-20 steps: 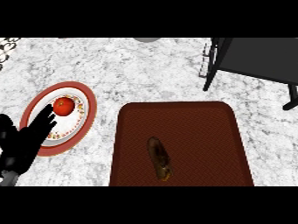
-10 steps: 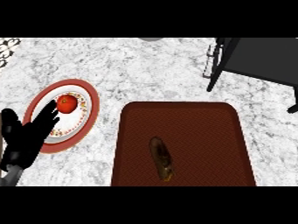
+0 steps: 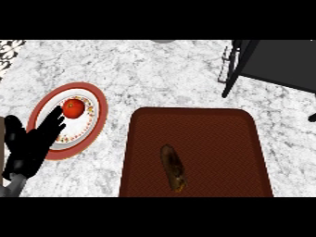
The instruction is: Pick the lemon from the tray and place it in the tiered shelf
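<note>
head view shows the left hand (image 3: 32,147) open with fingers straight, holding nothing, its tips over a plate (image 3: 97,121) with a red fruit (image 3: 73,108). the lemon is visible; the tray (image 3: 198,139), well right of the hand, holds only the lemon, a dark elongated item (image 3: 173,167) lying lengthwise near the front edge. the black shelf (image 3: 283,65) stands at far right, across open counter (image 3: 153,74), and no right hand appears.

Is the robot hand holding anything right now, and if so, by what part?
Nothing is held. The left robot hand lies open over the red-rimmed round plate, fingertips short of the red tomato.
</note>
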Controlling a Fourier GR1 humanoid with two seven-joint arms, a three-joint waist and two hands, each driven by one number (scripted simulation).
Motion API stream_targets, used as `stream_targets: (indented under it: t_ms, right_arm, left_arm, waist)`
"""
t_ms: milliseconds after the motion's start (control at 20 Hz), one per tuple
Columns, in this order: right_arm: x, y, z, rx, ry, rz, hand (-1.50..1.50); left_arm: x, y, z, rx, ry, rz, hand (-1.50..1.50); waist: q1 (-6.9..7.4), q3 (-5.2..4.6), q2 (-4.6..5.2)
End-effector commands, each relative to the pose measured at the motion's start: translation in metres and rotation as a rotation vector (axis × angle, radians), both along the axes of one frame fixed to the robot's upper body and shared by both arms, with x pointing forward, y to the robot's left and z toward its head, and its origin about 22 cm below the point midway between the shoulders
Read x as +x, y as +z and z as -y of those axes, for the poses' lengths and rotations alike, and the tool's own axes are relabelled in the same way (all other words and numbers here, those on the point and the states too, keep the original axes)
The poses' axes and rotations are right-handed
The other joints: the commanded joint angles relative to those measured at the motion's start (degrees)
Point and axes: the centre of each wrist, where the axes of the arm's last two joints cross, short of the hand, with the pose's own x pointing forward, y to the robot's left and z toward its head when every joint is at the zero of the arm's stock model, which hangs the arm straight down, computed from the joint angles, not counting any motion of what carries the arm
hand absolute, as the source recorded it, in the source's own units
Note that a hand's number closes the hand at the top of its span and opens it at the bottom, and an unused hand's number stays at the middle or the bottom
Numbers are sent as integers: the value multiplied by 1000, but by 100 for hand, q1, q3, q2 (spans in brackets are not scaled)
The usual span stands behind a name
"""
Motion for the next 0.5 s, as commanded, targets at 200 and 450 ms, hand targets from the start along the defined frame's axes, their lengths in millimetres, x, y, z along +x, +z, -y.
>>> stream_targets:
  t_ms: [200,450]
  right_arm:
    - [21,-21,27,-18,-17,17,150]
    - [27,-18,37,-8,20,38,150]
  left_arm:
    - [5,-21,14,-67,57,-18,0]
    - [-7,-25,10,-65,44,-23,0]
  waist:
    - [-34,-255,99]
    - [23,-256,75]
